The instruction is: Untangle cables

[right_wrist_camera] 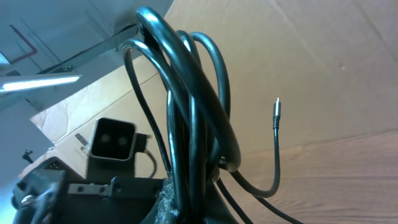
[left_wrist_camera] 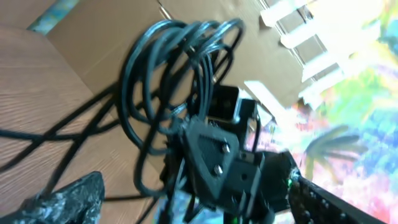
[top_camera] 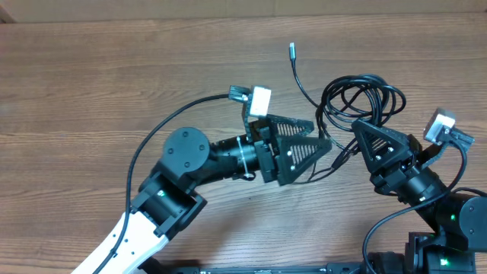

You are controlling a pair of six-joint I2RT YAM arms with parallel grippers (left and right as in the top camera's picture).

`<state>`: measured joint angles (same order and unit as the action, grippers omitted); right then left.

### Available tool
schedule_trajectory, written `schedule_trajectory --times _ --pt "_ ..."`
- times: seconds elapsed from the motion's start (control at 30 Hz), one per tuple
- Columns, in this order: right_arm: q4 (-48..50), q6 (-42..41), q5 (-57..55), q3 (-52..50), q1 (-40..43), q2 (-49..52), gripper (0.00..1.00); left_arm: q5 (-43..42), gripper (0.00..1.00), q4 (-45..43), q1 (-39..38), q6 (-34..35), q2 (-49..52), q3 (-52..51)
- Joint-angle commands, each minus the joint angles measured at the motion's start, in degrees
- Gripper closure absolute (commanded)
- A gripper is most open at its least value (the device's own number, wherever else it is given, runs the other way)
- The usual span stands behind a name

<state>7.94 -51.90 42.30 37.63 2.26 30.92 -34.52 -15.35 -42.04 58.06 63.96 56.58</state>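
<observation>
Two robot arms meet over a wooden table (top_camera: 91,68) with a knot of black cables (top_camera: 358,95) between them. At left, the left gripper (top_camera: 319,135) points at the tangle with its fingers (left_wrist_camera: 68,199) spread wide, holding nothing; one strand runs just past its tips. Right of centre, the cables loop in a loose coil held up above the table. One free end trails up and left to a small plug (top_camera: 291,49) lying apart from the coil. At right, the right gripper (top_camera: 356,125) reaches into the coil's lower edge, and its wrist camera shows several loops rising straight from its fingers, shut on the cable.
</observation>
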Motion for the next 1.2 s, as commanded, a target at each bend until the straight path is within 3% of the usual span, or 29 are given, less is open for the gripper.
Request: schedule_trajectory --times 0.0,0.13,0.37,0.43,0.53,0.6,0.87,1.03,1.1,1.17 --pt "0.61 -2.45 1.73 1.07 0.07 -0.37 0.96 3.58 0.07 -1.27 -1.09 4.0 2.16 0.59" --pt "0.59 -2.62 3.76 1.07 0.07 -0.37 0.96 3.41 0.07 -4.9 -1.14 5.88 4.63 0.59" --pt "0.48 -2.56 6.14 1.07 0.07 -0.37 0.96 3.45 0.2 -12.24 -1.11 5.84 6.54 0.59" --pt "0.48 -2.54 6.64 1.07 0.07 -0.37 0.96 3.87 0.28 -13.55 -1.14 5.79 6.82 0.59" --pt "0.33 -2.54 6.8 1.07 0.07 -0.37 0.96 4.31 0.52 -13.86 -1.14 5.79 6.99 0.59" --pt "0.35 -2.54 6.8 1.07 0.07 -0.37 0.96 3.98 0.63 -13.81 -1.16 5.79 7.08 0.59" --pt "-2.25 -1.68 8.41 1.07 0.04 -0.37 0.96 3.39 0.75 -13.86 -2.05 3.63 7.19 0.59" --pt "-6.32 -0.98 8.87 1.07 0.07 -0.37 0.96 2.84 0.93 -13.86 -1.97 0.39 7.19 0.59" --pt "-7.23 -0.11 9.07 1.07 0.07 -0.37 0.87 1.77 0.96 -13.88 -1.42 -2.51 7.17 0.59" --pt "-7.65 0.11 9.29 1.07 0.07 -0.37 0.65 0.74 0.96 -13.88 -0.59 -4.59 7.17 0.59"
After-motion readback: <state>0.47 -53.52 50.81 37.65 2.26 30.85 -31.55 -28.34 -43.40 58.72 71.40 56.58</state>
